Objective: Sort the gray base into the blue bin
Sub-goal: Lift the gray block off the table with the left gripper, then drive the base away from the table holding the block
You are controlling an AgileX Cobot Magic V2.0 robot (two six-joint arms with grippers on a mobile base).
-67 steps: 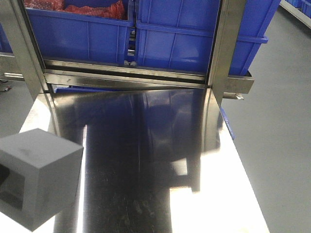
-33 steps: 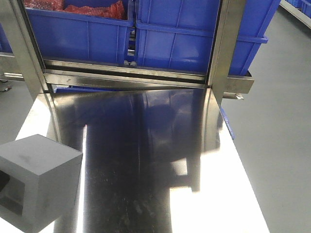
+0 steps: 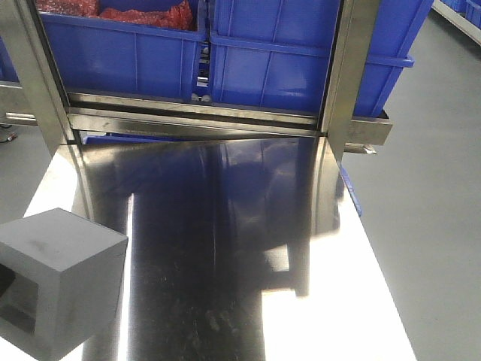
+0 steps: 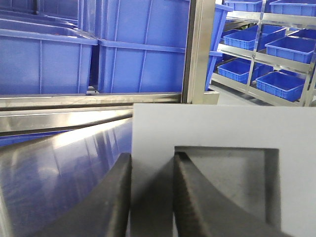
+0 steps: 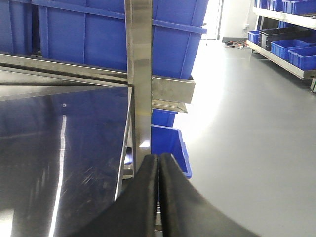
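Note:
The gray base (image 3: 75, 263) hangs at the table's front left corner, its square recess facing left and toward me. In the left wrist view it (image 4: 222, 123) fills the lower right. My left gripper (image 4: 152, 157) is shut on one wall of the block, with one finger outside and the other inside the recess. My right gripper (image 5: 159, 155) is shut with nothing in it, over the table's right edge. An open blue bin (image 5: 170, 143) sits on the floor beside the right post; only its edge (image 3: 350, 192) shows in the front view.
The steel table (image 3: 225, 248) runs to a rack with two upright posts (image 3: 349, 75). Blue crates (image 3: 285, 60) sit on the rack's rail, one holding red stuff (image 3: 143, 13). Shelves of more blue crates (image 4: 276, 59) stand far right. Gray floor (image 3: 428, 188) lies right.
The gray base has dropped a little and settled lower in the front view over the last second. It barely moved in the last half second. The right gripper has no earlier frame.

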